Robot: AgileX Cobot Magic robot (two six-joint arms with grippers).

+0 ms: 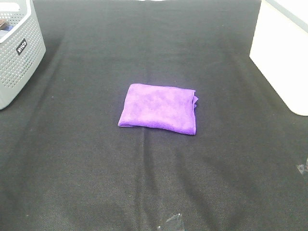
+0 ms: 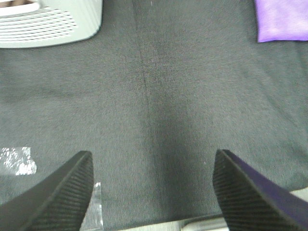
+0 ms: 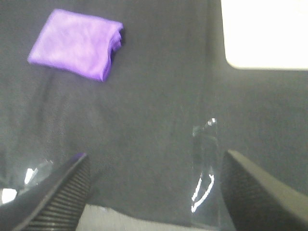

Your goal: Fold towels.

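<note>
Purple microfibre, already folded into a compact rectangle: that is how I read the towel (image 1: 159, 108), lying in the middle of the black cloth-covered table (image 1: 144, 183). Its long axis runs side to side across the workspace, with the stacked layered edges bunched at the end nearer my right arm and the smooth fold at the other end.

Both arms are pulled in toward me, out of the high camera's sight. My left gripper (image 2: 153, 190) has its fingers (image 2: 62, 192) spread wide with nothing between them but bare table; the towel (image 2: 281, 19) sits well ahead of those fingers and off toward the right arm's side, only one corner of it in sight. My right gripper (image 3: 154, 192) is likewise spread and empty, and the towel (image 3: 77, 43) lies well ahead of its fingers (image 3: 250, 192), off toward the left arm's side, with the layered end facing them.

I judge the right arm clearly nearer. If another fold is wanted, the right fingers face the loose layered end and look better placed to take it. A grey perforated basket (image 1: 17, 48) stands beyond the left arm, a white bin (image 1: 284, 53) beyond the right.
</note>
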